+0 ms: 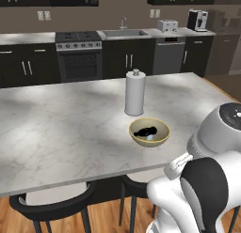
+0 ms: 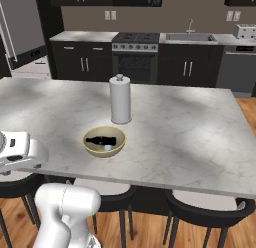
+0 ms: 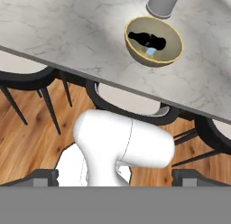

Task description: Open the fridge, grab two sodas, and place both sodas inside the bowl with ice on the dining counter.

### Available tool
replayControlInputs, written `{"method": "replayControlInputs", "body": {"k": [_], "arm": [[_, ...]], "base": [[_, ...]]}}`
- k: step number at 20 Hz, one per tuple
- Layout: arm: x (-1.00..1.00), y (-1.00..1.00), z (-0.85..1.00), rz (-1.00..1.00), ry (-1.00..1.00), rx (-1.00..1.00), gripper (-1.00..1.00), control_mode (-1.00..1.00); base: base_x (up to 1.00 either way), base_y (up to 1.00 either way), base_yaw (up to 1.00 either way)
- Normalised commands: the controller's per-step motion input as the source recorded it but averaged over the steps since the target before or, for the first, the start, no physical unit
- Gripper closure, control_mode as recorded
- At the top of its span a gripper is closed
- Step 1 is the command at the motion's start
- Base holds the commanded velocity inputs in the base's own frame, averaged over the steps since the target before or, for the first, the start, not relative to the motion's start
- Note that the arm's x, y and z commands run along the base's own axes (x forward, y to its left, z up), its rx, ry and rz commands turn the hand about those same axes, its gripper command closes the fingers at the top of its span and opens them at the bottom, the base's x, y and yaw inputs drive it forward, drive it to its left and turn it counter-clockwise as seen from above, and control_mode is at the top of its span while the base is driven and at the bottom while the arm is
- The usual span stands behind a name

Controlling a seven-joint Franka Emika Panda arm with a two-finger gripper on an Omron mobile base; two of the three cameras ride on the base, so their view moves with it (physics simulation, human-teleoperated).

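A: Bowl colour?
B: bowl (image 1: 162,137) tan-yellow, darker inside. Dark, near-black soda bottle (image 1: 145,131) in it, plus a pale blue ice cube (image 3: 150,51).
A: Counter?
B: dining counter (image 1: 61,128) white-grey veined marble. Paper towel roll (image 1: 135,93) white. Stools (image 2: 207,209) black with pale seats.
A: Background?
B: Black cabinets (image 2: 82,62) with silver handles, wood floor (image 3: 31,142) orange-brown, fridge (image 2: 22,32) grey.

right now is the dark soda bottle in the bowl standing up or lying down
Lying down. The dark soda bottle lies on its side inside the bowl, below the rim, beside a pale blue ice cube.
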Motion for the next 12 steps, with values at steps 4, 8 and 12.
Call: {"method": "replayControlInputs", "body": {"k": [4,8,12], "arm": [[0.00,0.00,0.00,0.00,0.00,0.00,-1.00,-1.00],[-0.14,0.00,-0.03,0.00,-0.01,0.00,-1.00,-1.00],[0.00,0.00,0.00,0.00,0.00,0.00,-1.00,1.00]], "base": [[0.00,0.00,0.00],[0.00,0.00,0.00],[-0.85,0.75,0.07]]}}
